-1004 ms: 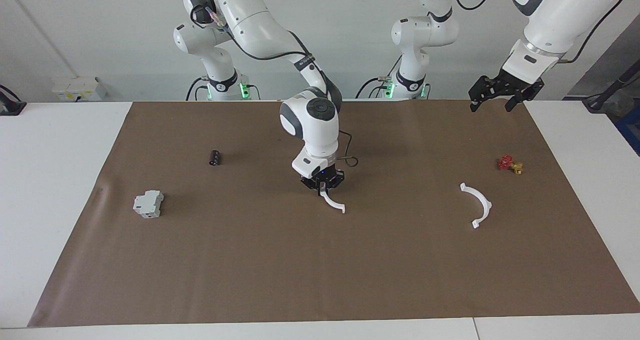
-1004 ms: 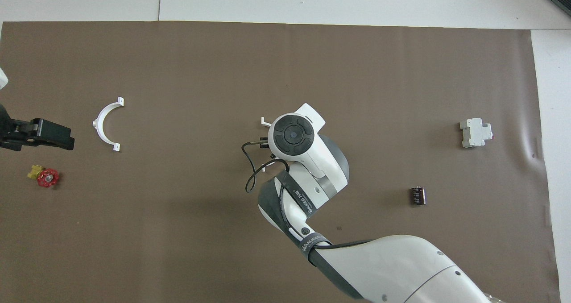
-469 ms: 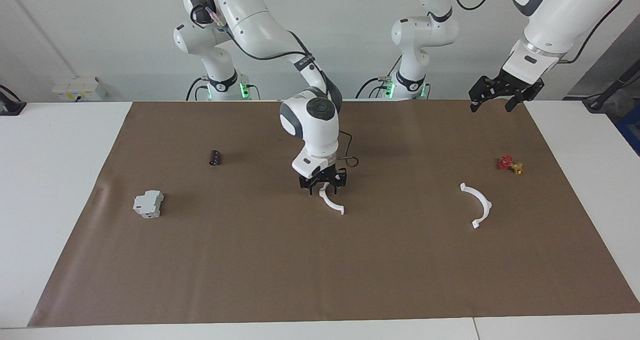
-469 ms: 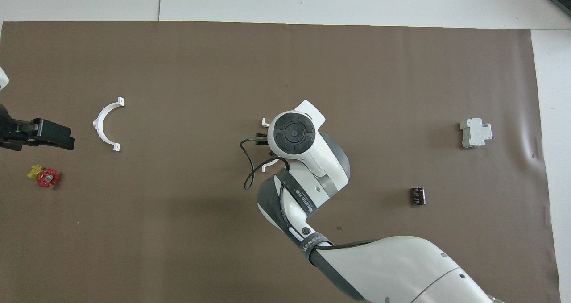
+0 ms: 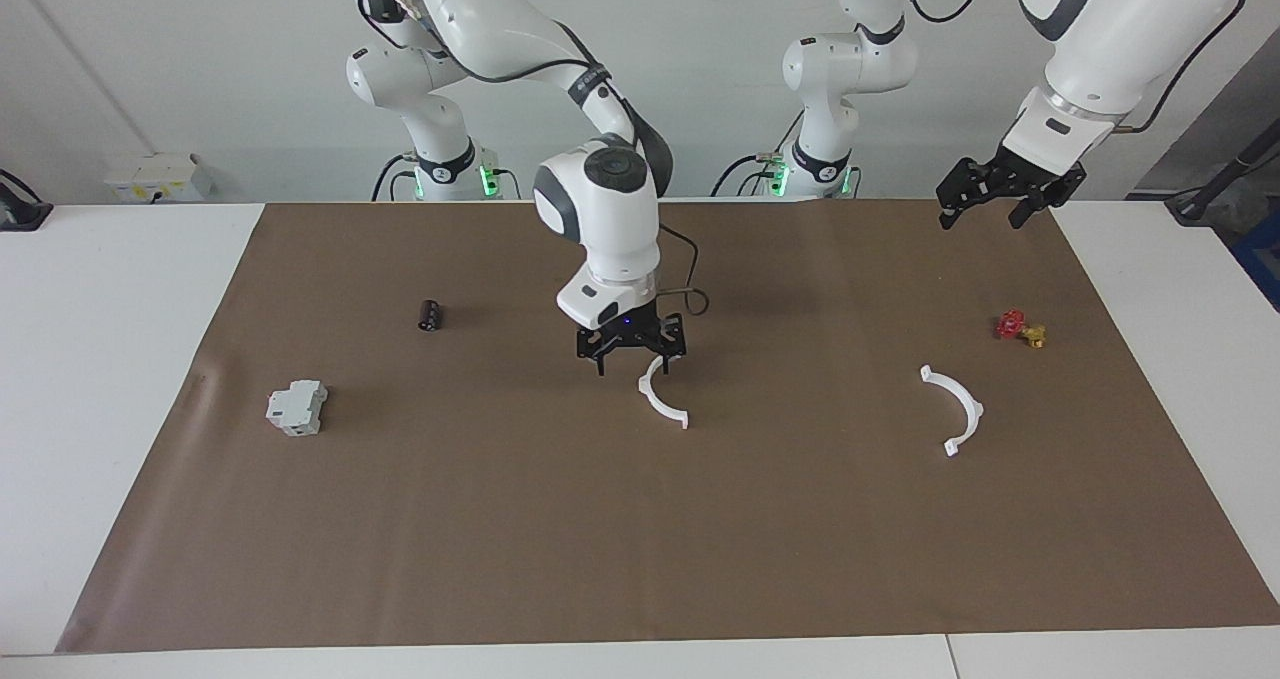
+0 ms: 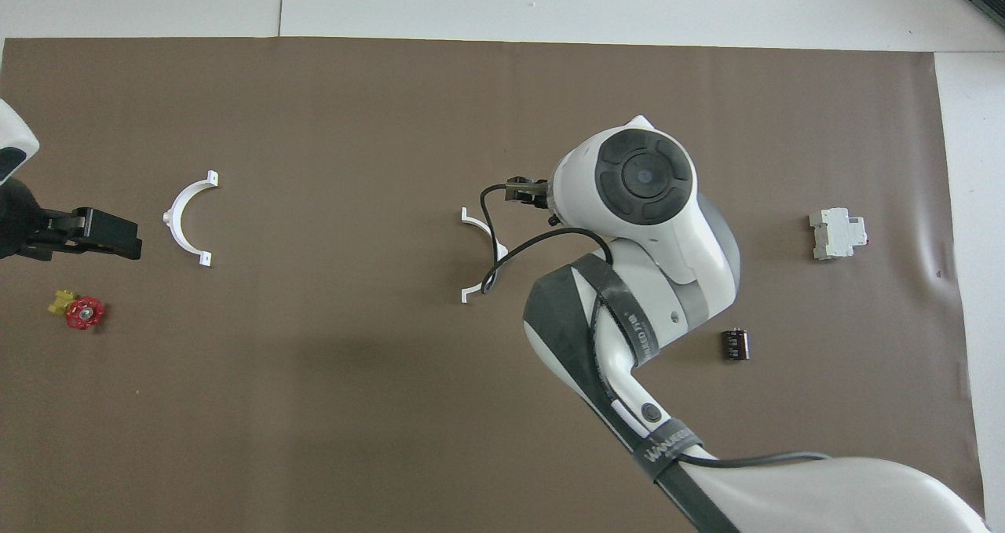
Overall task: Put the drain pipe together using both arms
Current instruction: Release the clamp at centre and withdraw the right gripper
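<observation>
Two thin white plastic half-circle arcs, each with small tabs at its ends, lie flat and well apart on a matte brown paper sheet [image 5: 640, 539] that covers most of the white table [image 5: 120, 359]. One arc [image 5: 661, 396] rests near the middle of the sheet; the other arc [image 5: 956, 409] lies toward the left arm's end of the table.

The right gripper [image 5: 632, 351], black and angular, hangs well above the sheet beside the middle arc, its fingers spread apart and holding nothing; the arc's upper tip shows just beside one finger. The glossy white arm above it carries a round dark joint cap and a looping black cable.

The left gripper [image 5: 985, 199] is raised over the sheet's edge at its own end of the table, its fingers likewise spread and empty.

A small red and yellow valve-like piece [image 5: 1020, 328] sits near the second arc, nearer to the robots. Toward the right arm's end lie a small black cylinder [image 5: 430, 314] and a grey-white boxy block [image 5: 297, 407].
</observation>
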